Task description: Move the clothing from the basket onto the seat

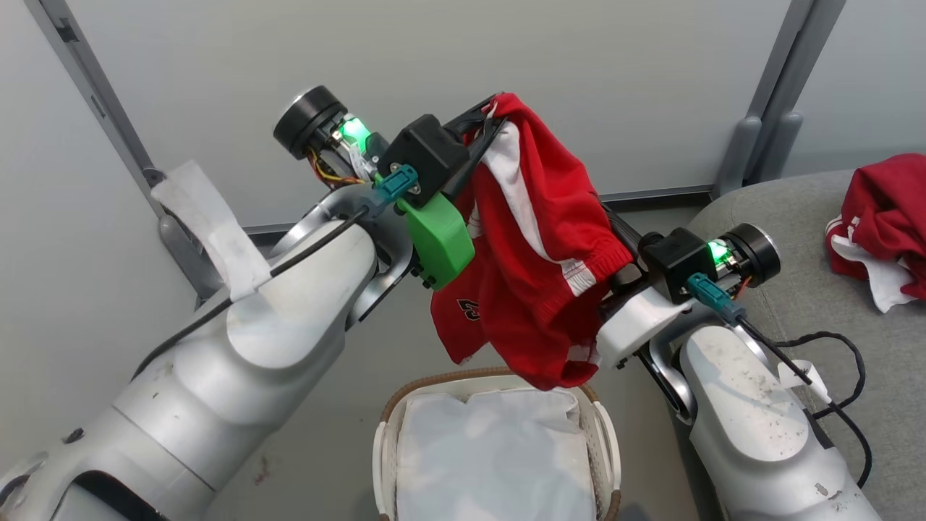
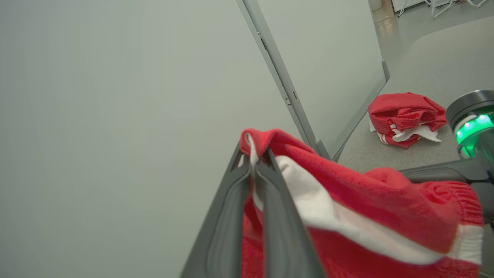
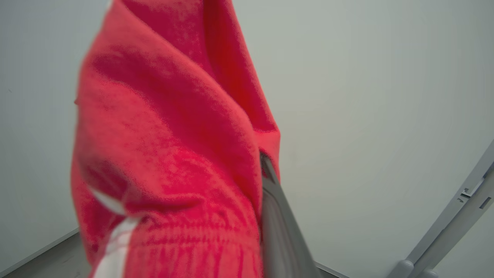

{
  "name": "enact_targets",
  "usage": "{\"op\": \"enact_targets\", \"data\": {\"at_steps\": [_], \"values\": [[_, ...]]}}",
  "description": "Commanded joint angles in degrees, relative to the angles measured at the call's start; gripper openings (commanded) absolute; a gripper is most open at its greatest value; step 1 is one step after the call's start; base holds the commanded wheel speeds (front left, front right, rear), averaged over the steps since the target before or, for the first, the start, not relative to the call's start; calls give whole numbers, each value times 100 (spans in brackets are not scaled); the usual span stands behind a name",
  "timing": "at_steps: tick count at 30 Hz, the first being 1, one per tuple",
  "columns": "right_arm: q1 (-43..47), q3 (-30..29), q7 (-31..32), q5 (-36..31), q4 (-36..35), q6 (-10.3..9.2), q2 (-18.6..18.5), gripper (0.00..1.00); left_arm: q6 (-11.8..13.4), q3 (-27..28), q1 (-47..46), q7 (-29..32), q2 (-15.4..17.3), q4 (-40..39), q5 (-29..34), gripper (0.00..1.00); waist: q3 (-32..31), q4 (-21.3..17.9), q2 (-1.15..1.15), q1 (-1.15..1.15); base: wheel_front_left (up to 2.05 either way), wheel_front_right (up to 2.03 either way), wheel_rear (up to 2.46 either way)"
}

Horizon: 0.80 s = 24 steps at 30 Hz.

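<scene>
Head view: the garment hangs in the air between both arms, right above the basket, whose inside holds a white sheet. The left claw pinches its top edge. The right claw is tucked under its waistband. Another garment lies on the seat, near the edge by the wall.

Left wrist view: the left claw's fingers are pressed together on a red-and-white fold, and the seat lies beyond.

Right wrist view: cloth drapes over the right claw, which is pressed together, apparently on a fold, with one finger bare.

The step in hand looks like the carry, the garment lifted but not yet delivered. The next move calls for opening the left claw and swinging the right arm towards the seat, keeping the hem clear of the basket rim, then releasing over bare cushion.
</scene>
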Motion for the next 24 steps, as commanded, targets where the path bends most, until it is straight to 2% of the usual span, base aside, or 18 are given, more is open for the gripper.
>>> {"op": "enact_targets", "data": {"at_steps": [1,2,4,5,6,12,16,24], "values": [[84,-48,-28,22,-55,-8,-21,0,45,35,168,-83,34,39,-68,10,-2,-13,0,0,0,0,0],[96,-76,-28,20,-86,-8,-20,0,72,55,284,-140,17,71,-133,29,-6,-20,0,0,0,0,0],[118,-146,-29,-7,-144,-8,-20,0,98,83,500,-231,-32,134,-262,38,-12,-29,0,0,0,0,0],[122,-176,-29,-24,-167,-8,-20,0,133,114,587,-283,-57,155,-327,48,-12,-32,0,0,0,0,0],[129,-222,-28,-28,-201,-8,-19,0,170,151,693,-365,-87,179,-368,98,-8,-39,0,0,0,0,0],[182,-604,-28,-122,-407,-8,-20,0,362,384,1367,-646,-243,400,-633,100,9,-63,0,0,0,0,0],[235,-873,-29,-203,-560,-8,-20,0,425,499,1838,-699,-295,485,-597,100,37,-100,0,0,0,0,0],[400,-1307,-28,-493,-827,-8,-19,0,458,1203,2818,-700,-389,80,-237,100,70,-199,0,0,0,0,0]]}}
